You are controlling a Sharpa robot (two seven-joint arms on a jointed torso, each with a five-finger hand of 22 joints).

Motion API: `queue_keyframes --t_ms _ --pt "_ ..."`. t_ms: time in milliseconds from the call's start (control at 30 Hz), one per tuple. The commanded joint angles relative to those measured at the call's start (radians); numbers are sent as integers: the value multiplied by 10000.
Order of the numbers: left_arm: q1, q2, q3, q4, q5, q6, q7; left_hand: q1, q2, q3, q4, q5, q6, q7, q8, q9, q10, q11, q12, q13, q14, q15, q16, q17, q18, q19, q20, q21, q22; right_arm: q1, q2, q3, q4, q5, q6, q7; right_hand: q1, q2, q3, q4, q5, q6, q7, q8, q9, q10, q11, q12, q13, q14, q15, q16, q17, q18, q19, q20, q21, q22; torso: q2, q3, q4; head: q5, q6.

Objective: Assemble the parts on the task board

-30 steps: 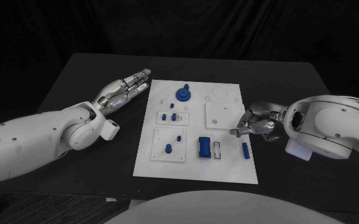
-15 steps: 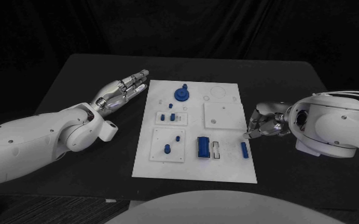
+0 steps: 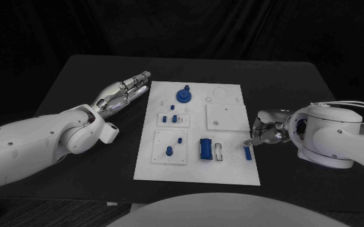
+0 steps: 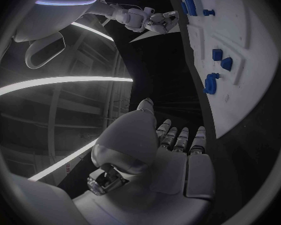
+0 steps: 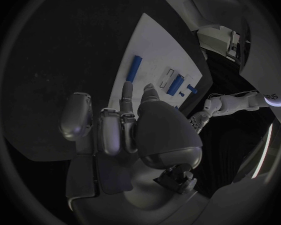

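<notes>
Since my right hand (image 3: 267, 131) hovers with curled fingers holding nothing just beside the task board (image 3: 195, 170), near the blue bar (image 3: 248, 153) lying at its right edge, I would pinch this bar squarely (not at one end). My left hand (image 3: 121, 93) hovers open and spread, left of the board.
</notes>
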Motion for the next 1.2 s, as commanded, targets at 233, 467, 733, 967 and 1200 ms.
queue_keyframes --t_ms 233,467,733,967,1200 --pt "-12 34 8 2 1 86 17 207 25 95 -148 213 95 20 70 15 -4 106 -34 -17 -5 62 -36 -17 178 -21 64 -32 4 -230 116 -1 -80 -313 -220 -269 -360 101 20 15 -555 71 -39 55 98 1002 -40 13 2629 617 -98 108 207 -68 78 -82 196 1574 1 -2 3 -2 1" --pt "-12 53 8 -18 1 109 61 -83 -11 -65 191 -199 79 1 65 10 -4 92 -34 -17 -5 92 -36 -17 177 -22 73 -34 2 -359 213 -1 -181 -316 -156 -289 -83 69 172 -165 -135 -51 -24 -26 130 1002 -34 13 2629 632 -105 153 272 -73 91 -98 232 1584 -8 -3 6 3 1" --pt "-12 58 8 -32 1 126 63 -89 -10 -68 199 -196 84 -7 65 11 -4 89 -34 -17 -5 91 -36 -17 177 -23 73 -34 2 -496 285 -1 -276 -319 -112 -308 265 -2 332 -358 651 -276 59 -279 37 1002 33 13 2629 625 -55 167 277 -74 82 -63 239 1582 -5 -3 3 2 1" --pt "-13 69 8 -45 1 145 57 -77 -9 -61 189 -147 82 -13 65 11 -4 85 -34 -17 -5 93 -36 -17 177 -22 74 -33 3 -646 411 -1 -393 -329 -29 -326 573 -50 459 -537 1109 -411 108 -482 -94 1002 77 13 2629 648 -19 227 407 -89 102 -32 325 1602 0 -4 7 6 1" --pt "-17 81 8 -66 1 183 38 -33 -5 -37 152 -67 92 -10 67 13 -4 86 -34 -17 -5 106 -36 -17 177 -20 79 -31 4 -769 588 -1 -470 -371 -36 -329 1034 -108 644 -842 1259 -494 137 -635 -207 1002 104 13 2629 706 5 371 711 -152 206 -10 690 1692 4 0 8 7 1"
